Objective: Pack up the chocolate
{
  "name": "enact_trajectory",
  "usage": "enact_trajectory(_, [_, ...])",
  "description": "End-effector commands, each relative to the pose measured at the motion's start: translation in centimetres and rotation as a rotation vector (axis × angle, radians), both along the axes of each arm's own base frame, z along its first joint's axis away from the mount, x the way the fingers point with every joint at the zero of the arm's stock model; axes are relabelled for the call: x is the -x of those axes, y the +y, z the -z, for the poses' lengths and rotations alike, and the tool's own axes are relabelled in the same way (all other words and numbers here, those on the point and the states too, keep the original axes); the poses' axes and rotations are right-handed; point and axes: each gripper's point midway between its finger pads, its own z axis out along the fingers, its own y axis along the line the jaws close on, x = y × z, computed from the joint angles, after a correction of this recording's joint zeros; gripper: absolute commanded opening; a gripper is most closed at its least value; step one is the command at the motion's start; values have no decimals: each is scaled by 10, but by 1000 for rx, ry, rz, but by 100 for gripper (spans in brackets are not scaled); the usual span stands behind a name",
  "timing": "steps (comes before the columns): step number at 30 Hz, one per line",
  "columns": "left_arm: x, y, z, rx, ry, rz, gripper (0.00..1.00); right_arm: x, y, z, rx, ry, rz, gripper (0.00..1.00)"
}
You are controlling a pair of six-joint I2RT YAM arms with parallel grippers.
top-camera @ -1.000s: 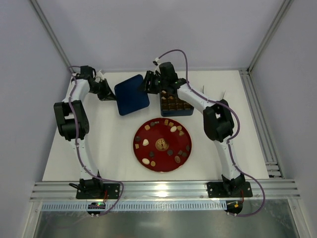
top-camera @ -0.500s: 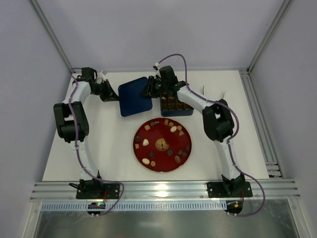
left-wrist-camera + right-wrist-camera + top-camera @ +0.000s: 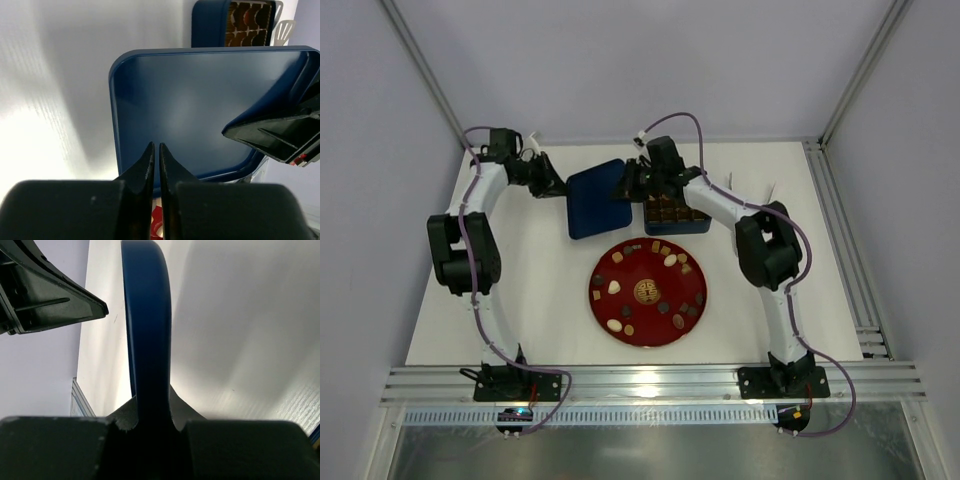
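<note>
Blue lid (image 3: 600, 200) has shifted toward the tin (image 3: 676, 214); the right gripper (image 3: 152, 407) just closed on its rim, and the left gripper (image 3: 155, 150) pinches it too. Chocolate (image 3: 614, 287) lies on the plate (image 3: 652, 332), so packing seems unfinished.

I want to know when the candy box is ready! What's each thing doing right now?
lid: off the tin, pinched at opposite edges by both grippers.
tin: open, some chocolate in its grid.
chocolate: many pieces lying on the red plate.
left gripper: shut on the lid.
right gripper: shut on the lid.
</note>
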Motion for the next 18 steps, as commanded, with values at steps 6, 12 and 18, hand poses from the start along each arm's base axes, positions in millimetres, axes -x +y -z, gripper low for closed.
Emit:
enact_trajectory(6, [6,-18,-61,-10,-175,38,42,-1,-17,-87,-128,-118,9,4])
enact_trajectory(12, [27,-42,-103,-99,-339,103,69,-6,-42,-103,-130,-78,58,4])
enact_trajectory(18, [62,-88,-151,-339,-696,144,78,0,-80,-128,-136,15,130,4])
